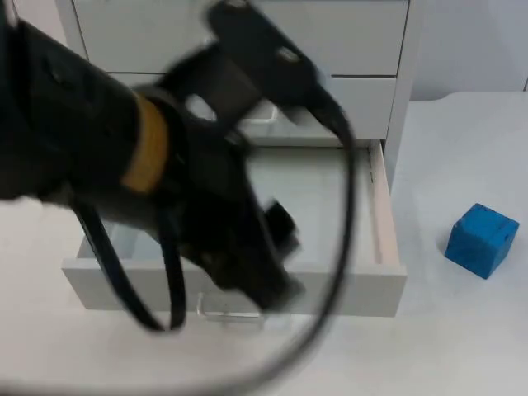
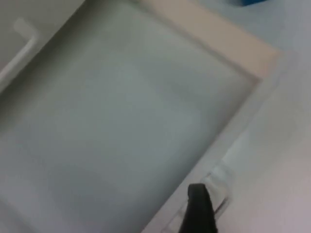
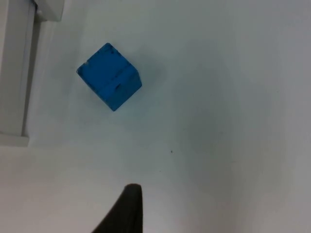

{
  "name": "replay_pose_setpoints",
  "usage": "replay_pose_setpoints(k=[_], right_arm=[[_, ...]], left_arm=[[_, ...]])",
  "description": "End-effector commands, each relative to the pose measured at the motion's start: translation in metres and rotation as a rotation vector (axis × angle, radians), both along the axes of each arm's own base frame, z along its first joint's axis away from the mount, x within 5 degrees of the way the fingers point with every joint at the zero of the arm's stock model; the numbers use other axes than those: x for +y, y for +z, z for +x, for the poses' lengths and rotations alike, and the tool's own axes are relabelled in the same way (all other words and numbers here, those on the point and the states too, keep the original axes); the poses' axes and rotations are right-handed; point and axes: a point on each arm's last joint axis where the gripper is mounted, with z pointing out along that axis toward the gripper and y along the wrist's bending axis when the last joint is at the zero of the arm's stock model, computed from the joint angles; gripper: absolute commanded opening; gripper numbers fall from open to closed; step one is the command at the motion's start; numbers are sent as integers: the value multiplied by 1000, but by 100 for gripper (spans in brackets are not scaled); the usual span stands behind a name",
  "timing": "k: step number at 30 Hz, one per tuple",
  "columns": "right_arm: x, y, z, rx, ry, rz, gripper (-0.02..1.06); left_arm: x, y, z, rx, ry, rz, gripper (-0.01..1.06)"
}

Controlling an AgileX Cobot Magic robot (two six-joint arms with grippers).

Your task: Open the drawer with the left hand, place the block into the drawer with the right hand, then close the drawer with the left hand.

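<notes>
White table top (image 1: 462,330), smooth and bare, carrying a pale grey drawer cabinet (image 1: 363,49) at its far side. One bottom drawer (image 1: 375,285), pulled out, its light wooden side walls showing and a clear handle (image 1: 227,312) on its front. One blue cube block (image 1: 483,239) resting on the table to the right of the drawer, apart from it. Left gripper (image 1: 276,285) over the drawer front by the handle; whether its claw is apart or together, I cannot tell. Right gripper (image 3: 127,206) above the table near the block, claw likewise unreadable.
</notes>
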Motion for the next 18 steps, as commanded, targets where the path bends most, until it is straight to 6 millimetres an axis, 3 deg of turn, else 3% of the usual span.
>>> replay_pose_setpoints(k=[1,10,18], right_arm=[[-1,2,1,-9,-5,2,105],[-1,2,1,-7,-5,2,105],[-1,2,0,-5,-6,4,105]], left_arm=[[13,3,9,56,124,-53,60],[83,-3,41,237,566,-84,60],[111,-7,45,303,697,-48,60]])
